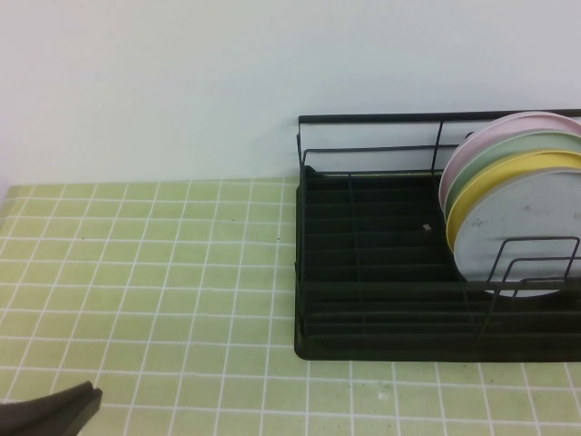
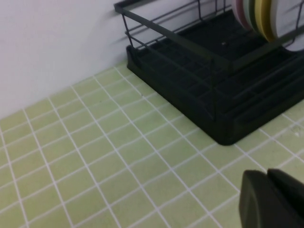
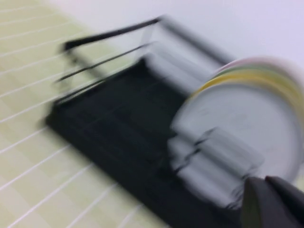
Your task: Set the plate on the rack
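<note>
Left gripper (image 1: pixel 87 398) front-left, right gripper (image 3: pixel 266 185) rackside

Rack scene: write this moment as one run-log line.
rack: four plates upright | left end effector: shut, over tiles | right end effector: shut, near plates

Matt black wire rack (image 1: pixel 363 272) — plates (image 1: pixel 522 222) smooth, matt; table (image 1: pixel 145 272) smooth.

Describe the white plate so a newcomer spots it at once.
On the tiled table stands a black dish rack, with the shut left gripper over the table's near left and the shut right gripper close to the plates. Four plates stand on edge at its right end. The white plate is frontmost, facing the front, with yellow, green and pink behind.
</note>
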Robot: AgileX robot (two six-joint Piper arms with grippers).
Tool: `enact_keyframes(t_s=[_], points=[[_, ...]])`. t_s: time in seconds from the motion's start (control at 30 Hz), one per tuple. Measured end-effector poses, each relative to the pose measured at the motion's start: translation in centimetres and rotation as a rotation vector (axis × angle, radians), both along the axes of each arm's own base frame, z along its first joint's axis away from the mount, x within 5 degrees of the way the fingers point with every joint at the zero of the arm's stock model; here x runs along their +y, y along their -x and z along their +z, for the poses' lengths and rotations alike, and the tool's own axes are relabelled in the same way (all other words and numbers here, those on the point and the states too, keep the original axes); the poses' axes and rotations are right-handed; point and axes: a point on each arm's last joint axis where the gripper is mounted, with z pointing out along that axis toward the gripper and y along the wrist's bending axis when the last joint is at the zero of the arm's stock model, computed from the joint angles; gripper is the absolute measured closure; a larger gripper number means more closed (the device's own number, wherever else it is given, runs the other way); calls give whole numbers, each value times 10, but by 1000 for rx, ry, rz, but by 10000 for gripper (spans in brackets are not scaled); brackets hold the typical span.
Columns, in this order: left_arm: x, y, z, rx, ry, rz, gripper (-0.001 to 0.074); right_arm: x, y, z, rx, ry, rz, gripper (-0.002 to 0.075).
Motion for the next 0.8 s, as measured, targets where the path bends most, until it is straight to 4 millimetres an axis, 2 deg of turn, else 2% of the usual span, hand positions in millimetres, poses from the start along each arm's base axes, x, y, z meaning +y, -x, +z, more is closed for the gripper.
enact_keyframes(t_s=[0.1,0.23,0.4,0.57,0.8], points=[[-1,2,-3,28,-11,-21,736,-10,-3,0,-144,-44,-119,725],[-2,3,-5,53,-20,-40,736,-22,-6,-22,-199,-135,-263,725],[-2,4,-5,57,-21,-43,737,-28,-7,-64,-118,-319,-355,725],[-2,4,-5,57,-21,-43,736,-29,-15,-106,-29,-314,-380,725],[-2,4,-5,57,-21,-43,737,-28,-13,-116,74,-304,-383,725]])
